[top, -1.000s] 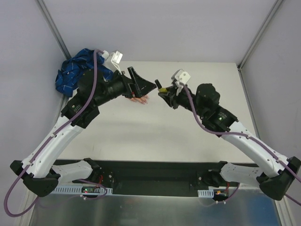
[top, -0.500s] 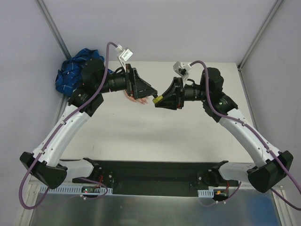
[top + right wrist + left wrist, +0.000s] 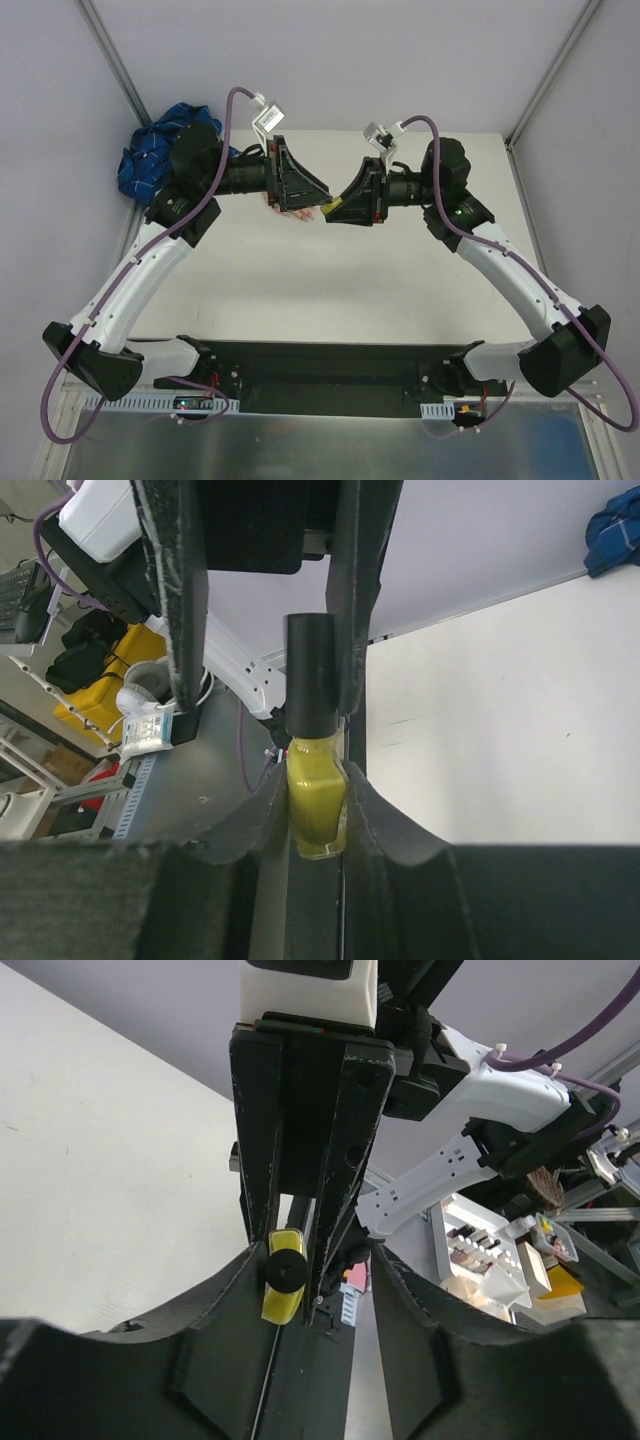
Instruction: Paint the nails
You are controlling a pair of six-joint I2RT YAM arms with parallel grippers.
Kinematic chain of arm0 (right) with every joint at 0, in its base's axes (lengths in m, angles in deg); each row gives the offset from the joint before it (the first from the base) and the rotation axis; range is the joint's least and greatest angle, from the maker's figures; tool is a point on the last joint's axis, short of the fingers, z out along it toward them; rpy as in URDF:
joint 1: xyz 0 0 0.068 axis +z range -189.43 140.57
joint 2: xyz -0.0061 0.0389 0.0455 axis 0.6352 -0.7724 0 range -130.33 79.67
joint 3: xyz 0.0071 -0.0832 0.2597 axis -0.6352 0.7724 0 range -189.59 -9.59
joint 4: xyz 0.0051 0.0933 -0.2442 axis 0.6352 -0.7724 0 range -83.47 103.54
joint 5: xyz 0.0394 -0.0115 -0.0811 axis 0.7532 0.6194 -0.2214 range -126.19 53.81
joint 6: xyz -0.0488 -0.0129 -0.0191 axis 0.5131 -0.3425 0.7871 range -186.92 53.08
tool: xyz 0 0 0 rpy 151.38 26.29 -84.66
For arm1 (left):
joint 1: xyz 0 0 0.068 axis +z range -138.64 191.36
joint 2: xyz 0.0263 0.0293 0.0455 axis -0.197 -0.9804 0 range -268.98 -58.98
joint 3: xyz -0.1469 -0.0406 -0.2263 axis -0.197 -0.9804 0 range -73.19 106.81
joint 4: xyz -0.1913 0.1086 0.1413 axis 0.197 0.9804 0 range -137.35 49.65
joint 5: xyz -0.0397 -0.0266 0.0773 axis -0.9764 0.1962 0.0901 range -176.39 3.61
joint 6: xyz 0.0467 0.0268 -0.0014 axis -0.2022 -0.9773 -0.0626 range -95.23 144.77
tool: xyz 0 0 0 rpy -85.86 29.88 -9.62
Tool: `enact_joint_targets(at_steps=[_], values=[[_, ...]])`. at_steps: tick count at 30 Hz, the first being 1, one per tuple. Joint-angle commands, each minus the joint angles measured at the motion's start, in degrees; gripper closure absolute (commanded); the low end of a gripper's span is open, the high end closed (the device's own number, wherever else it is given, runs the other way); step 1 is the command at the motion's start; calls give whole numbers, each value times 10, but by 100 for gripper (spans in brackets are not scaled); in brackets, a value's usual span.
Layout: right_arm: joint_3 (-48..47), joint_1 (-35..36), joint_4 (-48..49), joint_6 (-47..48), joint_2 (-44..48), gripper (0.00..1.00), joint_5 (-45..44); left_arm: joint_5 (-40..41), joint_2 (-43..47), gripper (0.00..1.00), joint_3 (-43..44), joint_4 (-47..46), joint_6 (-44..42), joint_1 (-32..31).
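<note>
My right gripper (image 3: 315,780) is shut on a small yellow nail polish bottle (image 3: 316,810) and holds it sideways above the table. The bottle's black cap (image 3: 311,675) points at my left gripper (image 3: 318,1252) and lies between its open jaws. The cap touches one finger (image 3: 358,590), with a gap to the other. In the left wrist view the cap (image 3: 285,1272) shows end-on. In the top view the grippers meet nose to nose, left gripper (image 3: 312,192) facing right gripper (image 3: 334,206). Under them lies the mannequin hand; its pinkish nails (image 3: 303,214) peek out.
The hand's blue plaid sleeve (image 3: 150,158) is bunched at the table's far left corner. White walls and metal frame posts (image 3: 115,70) enclose the table (image 3: 330,290). Both arm bases sit on the black rail (image 3: 330,365) at the near edge.
The right arm swung left and turned the bottle's cap toward the left gripper. The left gripper rose to face it, and its jaws narrowed around the cap.
</note>
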Motion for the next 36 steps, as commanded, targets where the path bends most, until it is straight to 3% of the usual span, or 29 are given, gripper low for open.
enact_joint_targets(at_steps=[1,4,6,9,10,11,12,13,14,16,21,27,36], values=[[-26,-4,60,-23,-1,100,19,-26,9,58,20,-37,-6,2],[-24,-4,60,-22,0,100,1,-25,5,76,21,-37,-6,2],[-19,-5,58,-14,8,100,-21,-14,2,100,22,-28,-7,2],[-16,16,-34,84,38,100,-149,62,5,100,34,22,-29,-3],[-23,42,-132,146,52,100,-325,96,5,100,38,62,-35,-12],[-17,79,-158,236,67,100,-453,172,9,100,41,73,-40,-17],[-9,165,-160,279,88,100,-571,207,9,100,45,86,-40,-24],[-2,205,-142,304,90,100,-807,243,10,100,48,98,-37,-30],[19,233,-118,329,95,100,-874,302,8,100,51,118,-30,-42],[44,283,-42,396,103,100,-978,348,4,100,68,139,-12,-45],[70,288,-17,439,109,100,-879,362,-6,100,94,145,31,-47],[69,279,-22,424,116,100,-802,349,-7,100,101,144,58,-48],[76,251,-47,387,126,100,-755,353,10,100,88,142,51,-48]])
